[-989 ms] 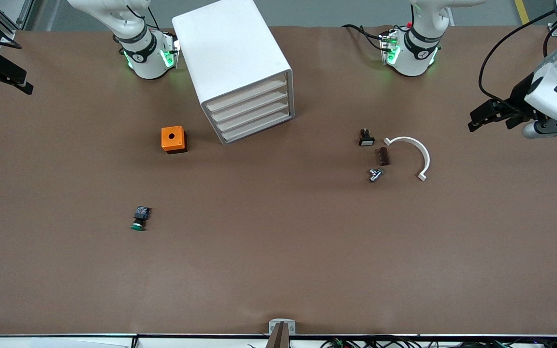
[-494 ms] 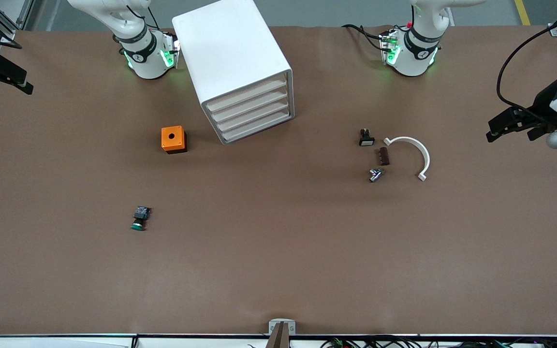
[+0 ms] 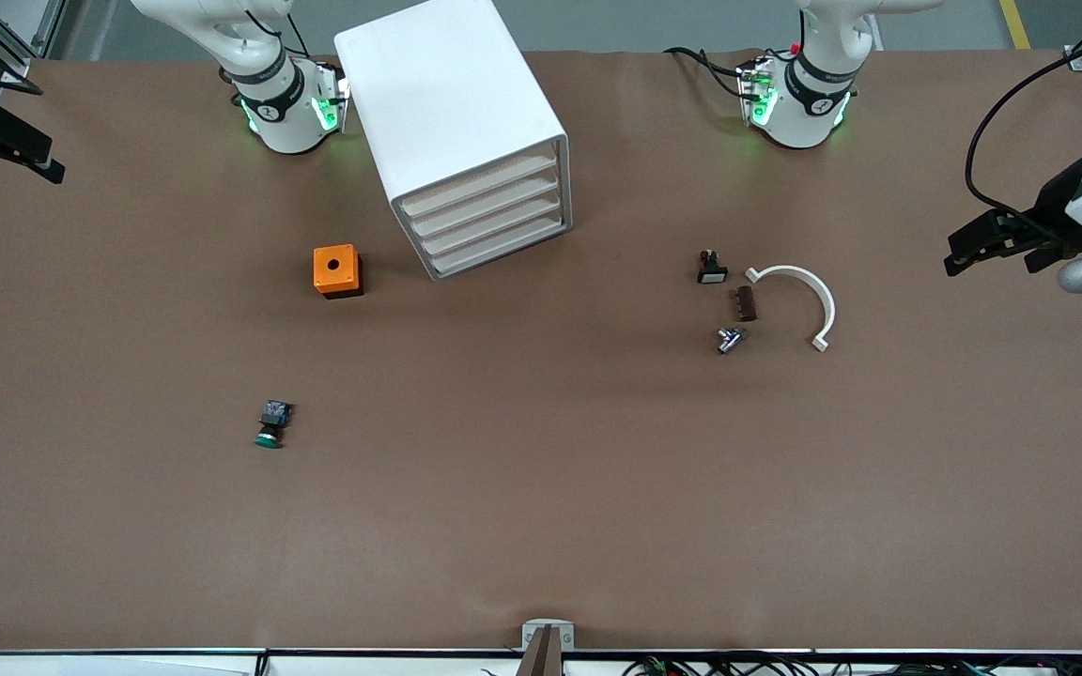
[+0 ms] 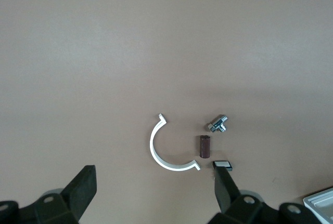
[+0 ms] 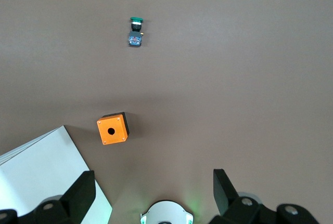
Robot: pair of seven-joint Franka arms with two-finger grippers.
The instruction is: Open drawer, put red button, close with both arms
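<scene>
Brown paper covers the tabletop (image 3: 541, 526), and the white cabinet (image 3: 452, 113) stands near the edge where the arms' bases are, all four drawers (image 3: 489, 218) pushed in; no red button can be seen. An orange box (image 3: 337, 270) sits beside the cabinet, and a green-capped button (image 3: 270, 425) lies nearer the front camera, toward the right arm's end. A white half ring (image 3: 799, 300), a brown block (image 3: 746, 303), a metal fitting (image 3: 729, 339) and a black piece (image 3: 712, 268) cluster toward the left arm's end. The left gripper (image 3: 959, 252) hangs over that end, jaws spread wide and empty. The right gripper (image 5: 153, 193) hangs over the opposite end, likewise spread and empty.
</scene>
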